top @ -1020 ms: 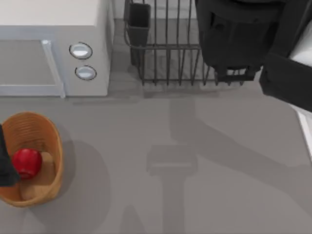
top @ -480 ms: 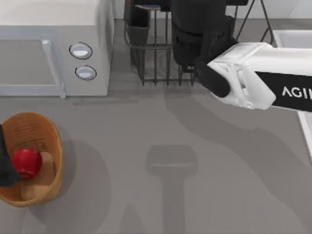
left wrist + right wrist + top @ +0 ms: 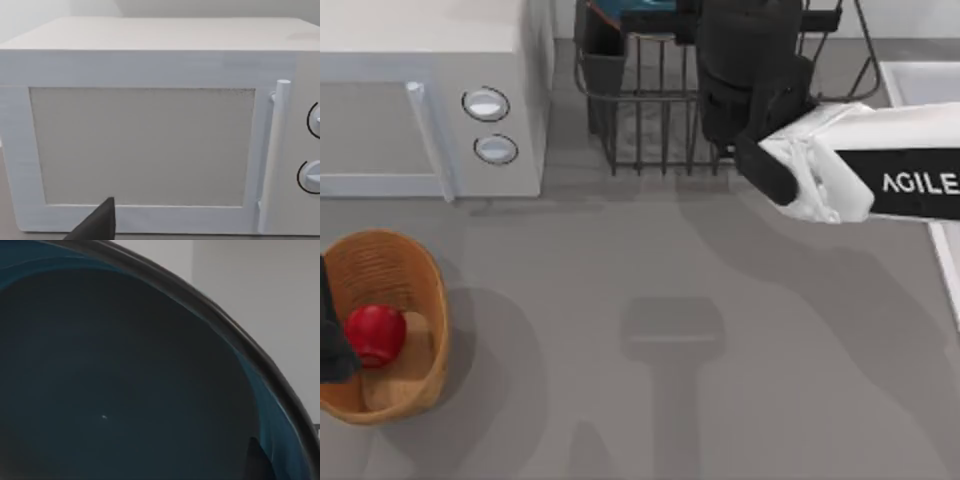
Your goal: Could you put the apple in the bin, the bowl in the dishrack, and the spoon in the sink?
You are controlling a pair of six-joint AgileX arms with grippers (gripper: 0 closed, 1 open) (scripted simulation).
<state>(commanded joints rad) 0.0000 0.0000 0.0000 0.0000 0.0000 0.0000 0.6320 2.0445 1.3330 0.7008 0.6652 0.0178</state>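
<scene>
Since half second ago, right arm shifted slightly right over dishrack (image 3: pixel 650 120), reaching from table's right. Right gripper (image 3: pixel 655 18) at rack's far edge beside bowl (image 3: pixel 125 380); grip state unclear. Apple (image 3: pixel 374 334) in bin (image 3: pixel 430 300). Left arm parked at left edge.

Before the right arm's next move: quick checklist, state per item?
1. apple inside the bin: ok.
2. bowl over the dishrack, close in front of the right wrist camera: ok.
3. Bowl set down in the rack: cannot tell.
4. Right gripper's hold on the bowl: cannot tell.
5. Left arm parked by the bin at the table's left edge: ok.
6. Spoon in the sink: cannot tell.
</scene>
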